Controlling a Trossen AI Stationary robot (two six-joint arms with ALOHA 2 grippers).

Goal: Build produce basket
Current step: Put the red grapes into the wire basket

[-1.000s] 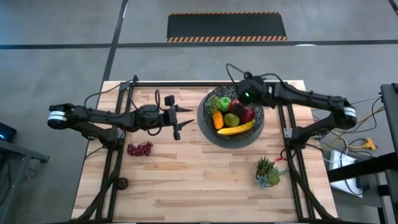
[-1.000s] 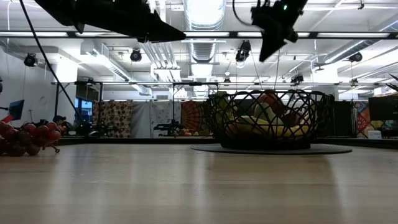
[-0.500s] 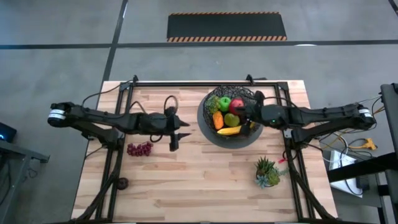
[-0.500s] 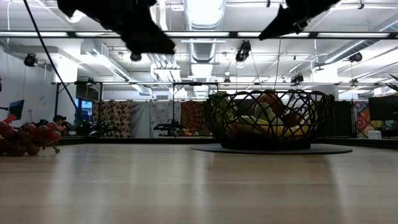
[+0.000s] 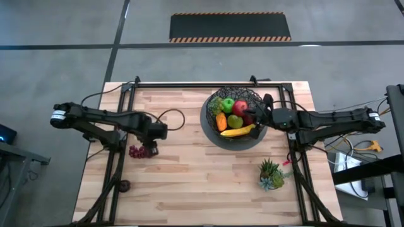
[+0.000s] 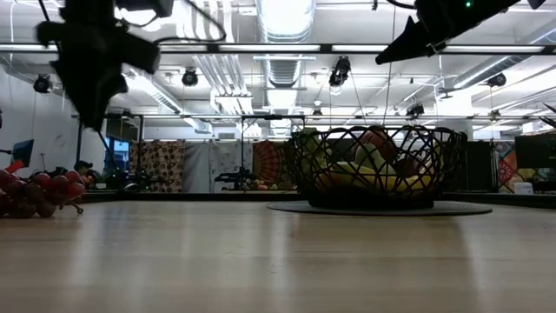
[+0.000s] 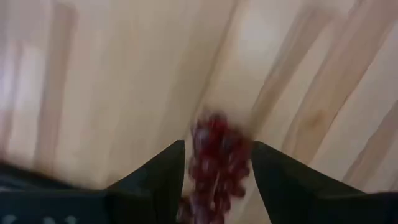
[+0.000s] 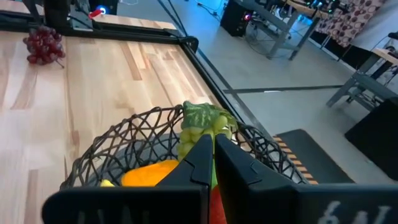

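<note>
The basket [image 5: 213,129], a black wire bowl, stands at the table's far right and holds produce: a red apple [image 5: 240,105], a green apple [image 5: 227,104], a banana [image 5: 238,131], an orange piece [image 5: 221,121] and green grapes [image 8: 202,121]. A bunch of purple grapes [image 5: 140,151] lies on the wood at the left. My left gripper [image 5: 150,142] points down, open, well above the bunch; the grapes [image 7: 217,165] show between its fingers. My right gripper [image 5: 255,117] is shut and nearly level, above the basket's right rim [image 8: 249,140].
A small spiky potted plant [image 5: 271,174] stands near the table's right front. A small dark object [image 5: 124,185] lies at the left front. Black frame rails [image 5: 189,84] run along the far edge and both sides. Bare wood lies between grapes and basket.
My left gripper has drawn back toward the table's left edge and tipped from level to pointing down, ending above the purple grapes. My right gripper has swung from over the basket's far rim to its right rim, levelling out. The fruit has stayed put.
</note>
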